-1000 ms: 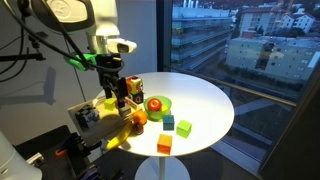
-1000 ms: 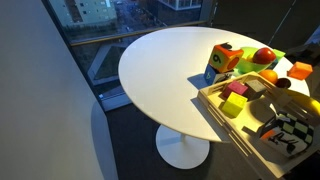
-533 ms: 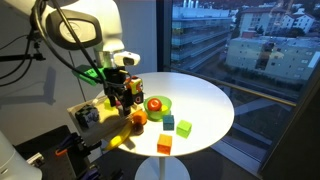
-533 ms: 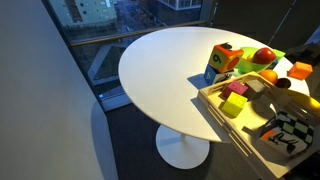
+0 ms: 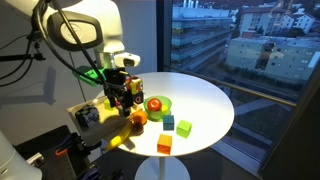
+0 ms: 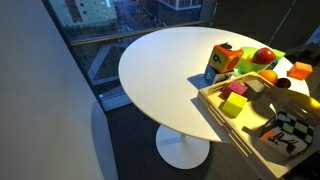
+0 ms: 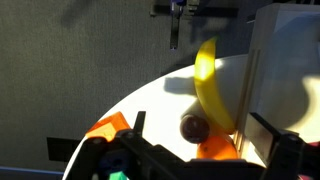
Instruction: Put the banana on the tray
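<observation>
Banana (image 7: 208, 85) lies just beside the tray (image 7: 246, 90); the gripper (image 7: 200, 128) (wide open, empty) has lowered toward it, so the grasp is still pending.

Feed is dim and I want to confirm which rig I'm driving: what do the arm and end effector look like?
The arm has glossy white, rounded shells with dark bands at the joints. It ends in a black, boxy end effector with dark fingers. A green glow shows beside the wrist, and black cables hang near the arm. No markings are readable.
</observation>
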You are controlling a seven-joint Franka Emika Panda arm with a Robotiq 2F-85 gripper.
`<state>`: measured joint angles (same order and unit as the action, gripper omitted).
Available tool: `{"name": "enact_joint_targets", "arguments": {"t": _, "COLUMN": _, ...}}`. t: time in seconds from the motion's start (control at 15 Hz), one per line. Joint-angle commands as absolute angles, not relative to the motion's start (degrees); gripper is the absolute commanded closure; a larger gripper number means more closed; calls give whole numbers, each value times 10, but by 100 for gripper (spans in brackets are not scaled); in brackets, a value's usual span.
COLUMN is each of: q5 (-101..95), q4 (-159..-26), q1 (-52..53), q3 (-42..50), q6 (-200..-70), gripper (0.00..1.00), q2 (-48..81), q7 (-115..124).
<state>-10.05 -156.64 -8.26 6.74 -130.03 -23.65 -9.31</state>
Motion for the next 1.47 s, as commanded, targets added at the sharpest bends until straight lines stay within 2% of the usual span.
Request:
{"name": "enact_joint_targets", "arguments": {"t": 0.0, "q5": -101, "q4": -1567, "q1": -79, "q3": 72, "q6": -1317, "gripper": 0, "q2": -216, "q7": -97}}
{"name": "enact_joint_targets", "arguments": {"t": 0.6, "q5": -86, "q4": -1579, "q1": -70, "q3": 77, "q6": -1439, "gripper": 0, "q2": -122, "q7": -125}}
{"name": "enact_joint_targets", "arguments": {"t": 1.4, "q5": -100, "q4": -1560, "q1": -56, "q3": 60, "q6": -1528, "gripper": 0, "q2": 15, "q7": -114}}
